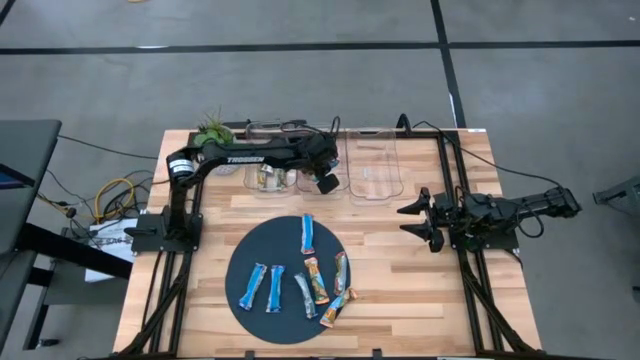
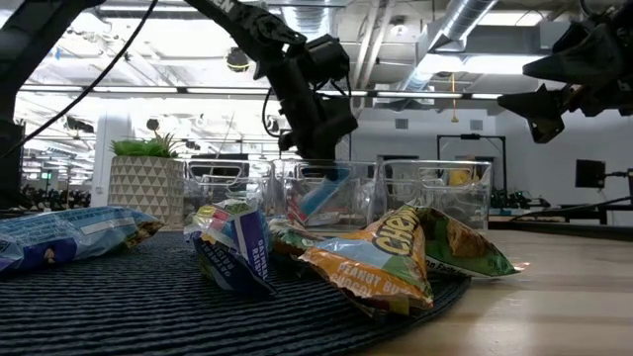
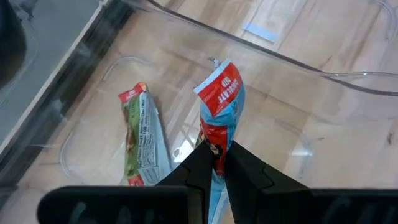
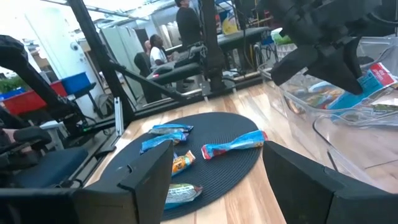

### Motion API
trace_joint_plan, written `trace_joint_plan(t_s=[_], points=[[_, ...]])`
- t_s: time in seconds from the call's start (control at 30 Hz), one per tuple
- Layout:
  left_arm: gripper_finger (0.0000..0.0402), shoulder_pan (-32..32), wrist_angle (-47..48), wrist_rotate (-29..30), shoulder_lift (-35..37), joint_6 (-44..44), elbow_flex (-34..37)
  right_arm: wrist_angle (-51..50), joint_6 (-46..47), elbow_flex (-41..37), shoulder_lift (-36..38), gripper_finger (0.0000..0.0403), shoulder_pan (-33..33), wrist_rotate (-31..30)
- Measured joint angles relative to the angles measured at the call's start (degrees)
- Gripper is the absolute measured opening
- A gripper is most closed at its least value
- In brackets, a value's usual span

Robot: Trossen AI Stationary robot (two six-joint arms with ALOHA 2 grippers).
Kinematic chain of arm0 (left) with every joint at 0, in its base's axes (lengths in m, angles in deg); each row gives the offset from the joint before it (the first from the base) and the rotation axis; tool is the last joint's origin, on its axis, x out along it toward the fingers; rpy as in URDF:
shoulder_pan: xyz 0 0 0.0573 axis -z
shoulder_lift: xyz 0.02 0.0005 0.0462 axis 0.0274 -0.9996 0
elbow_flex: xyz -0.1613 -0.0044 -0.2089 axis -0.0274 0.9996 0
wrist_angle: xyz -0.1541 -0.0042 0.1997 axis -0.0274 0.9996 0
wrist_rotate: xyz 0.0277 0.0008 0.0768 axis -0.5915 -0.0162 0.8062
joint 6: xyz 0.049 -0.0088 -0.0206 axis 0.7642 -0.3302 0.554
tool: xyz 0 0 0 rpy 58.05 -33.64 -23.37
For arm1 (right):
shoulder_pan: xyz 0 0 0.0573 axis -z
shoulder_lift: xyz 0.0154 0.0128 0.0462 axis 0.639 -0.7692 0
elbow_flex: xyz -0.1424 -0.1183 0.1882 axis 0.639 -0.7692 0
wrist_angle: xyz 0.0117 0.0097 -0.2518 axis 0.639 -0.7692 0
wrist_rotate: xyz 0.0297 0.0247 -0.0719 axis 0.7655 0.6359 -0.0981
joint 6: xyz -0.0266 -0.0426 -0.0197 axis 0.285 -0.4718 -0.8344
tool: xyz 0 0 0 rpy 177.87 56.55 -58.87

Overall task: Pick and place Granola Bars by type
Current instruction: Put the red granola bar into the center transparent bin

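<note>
Now the left end effector (image 3: 214,163), clamped on a blue-red bar (image 3: 219,118), hangs in the middle clear bin (image 1: 300,175) at upper centre w/ a green bar (image 3: 140,134) inside; next: release, then fetch from the mat (image 1: 240,250); right end effector (image 1: 428,222) waits apart.

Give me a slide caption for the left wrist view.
Left claw lowers a blue-and-red bar into a clear bin beside a green-wrapped bar.

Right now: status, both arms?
Left gripper shut on blue-and-red bar, over middle bin. Right gripper open, parked. Seven bars left on mat.
</note>
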Motion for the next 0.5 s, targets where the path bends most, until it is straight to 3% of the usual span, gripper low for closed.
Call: trace_joint_plan(t_s=[0.23, 0.5], points=[[0.0041, -0.88, 1.53, -1.36, 0.00, -1.73, 0.00, 0.00, 0.00, 0.00, 0.00, 0.0244, 0.01, 0.01], [0.0107, -0.93, 2.55, -2.79, 0.00, -1.94, 0.00, 0.00, 0.00, -0.02, 0.00, 0.0244, 0.02, 0.01]])
